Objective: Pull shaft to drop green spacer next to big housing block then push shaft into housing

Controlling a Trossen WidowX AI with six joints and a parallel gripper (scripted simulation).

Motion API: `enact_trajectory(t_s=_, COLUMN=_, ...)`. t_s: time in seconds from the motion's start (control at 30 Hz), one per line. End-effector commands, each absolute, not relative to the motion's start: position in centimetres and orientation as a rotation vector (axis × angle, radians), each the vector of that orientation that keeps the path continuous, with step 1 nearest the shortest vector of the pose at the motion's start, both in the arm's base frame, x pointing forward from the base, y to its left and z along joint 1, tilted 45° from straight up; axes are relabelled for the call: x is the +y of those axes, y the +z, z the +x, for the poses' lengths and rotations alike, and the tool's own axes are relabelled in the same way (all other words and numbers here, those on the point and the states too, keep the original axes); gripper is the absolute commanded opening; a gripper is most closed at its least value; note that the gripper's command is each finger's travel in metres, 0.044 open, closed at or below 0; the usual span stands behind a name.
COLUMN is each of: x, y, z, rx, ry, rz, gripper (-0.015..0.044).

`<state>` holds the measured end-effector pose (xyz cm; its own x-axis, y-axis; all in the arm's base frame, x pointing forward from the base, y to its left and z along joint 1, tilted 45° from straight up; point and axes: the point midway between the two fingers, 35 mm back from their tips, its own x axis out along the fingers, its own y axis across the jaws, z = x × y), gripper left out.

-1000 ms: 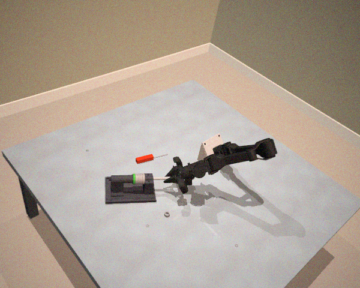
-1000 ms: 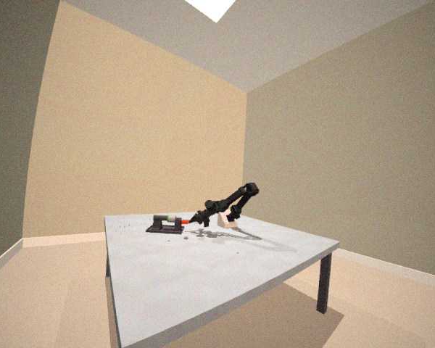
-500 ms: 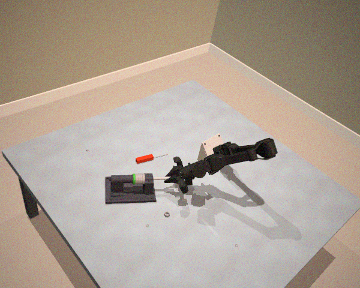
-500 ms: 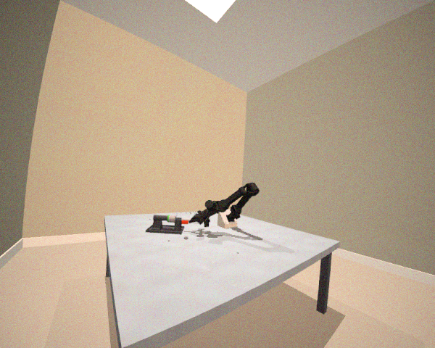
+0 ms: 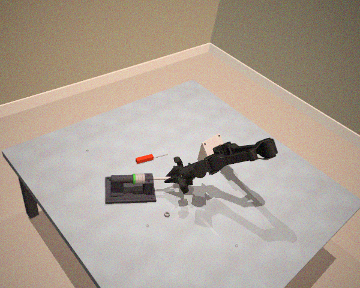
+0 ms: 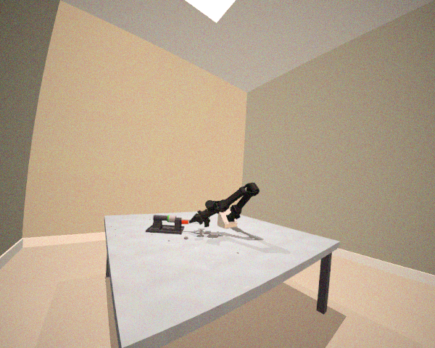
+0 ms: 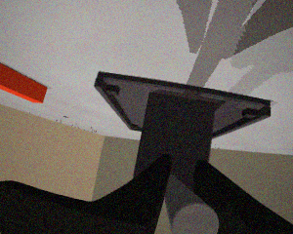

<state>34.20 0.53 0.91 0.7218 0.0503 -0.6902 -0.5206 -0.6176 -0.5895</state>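
The dark housing block (image 5: 121, 179) (image 6: 158, 218) stands on a dark base plate (image 5: 129, 201) (image 6: 150, 230). The green spacer (image 5: 134, 179) (image 6: 168, 217) sits against the block, in line with the pale spacers (image 5: 139, 178) (image 6: 172, 218) beside it, up to the smaller support. The pale shaft (image 5: 160, 178) (image 7: 194, 221) sticks out of that support. My gripper (image 5: 167, 179) (image 6: 191, 222) (image 7: 182, 164) is shut on the shaft's outer part, a short way from the support. The shaft inside the spacers is hidden.
A red-handled screwdriver (image 5: 144, 158) (image 7: 17, 82) lies behind the fixture. A small metal nut (image 5: 167, 215) (image 6: 185, 238) lies in front of it, with tiny washers (image 5: 147, 225) (image 5: 236, 245) farther forward. A pale wedge-shaped block (image 5: 210, 144) (image 6: 226, 221) stands by the arm's base.
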Motion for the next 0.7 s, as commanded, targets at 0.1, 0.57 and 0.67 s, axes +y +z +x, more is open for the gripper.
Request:
enact_trajectory(t_s=0.1, x=0.64, y=1.00, z=34.11, rx=0.353, ry=0.867, rz=-2.084, gripper=0.0000)
enact_trajectory(t_s=0.57, x=0.69, y=1.05, z=34.00, rx=0.353, ry=0.867, rz=-2.084, gripper=0.0000)
enact_trajectory(t_s=0.67, x=0.70, y=1.06, z=33.98, rx=0.353, ry=0.867, rz=-2.084, gripper=0.0000)
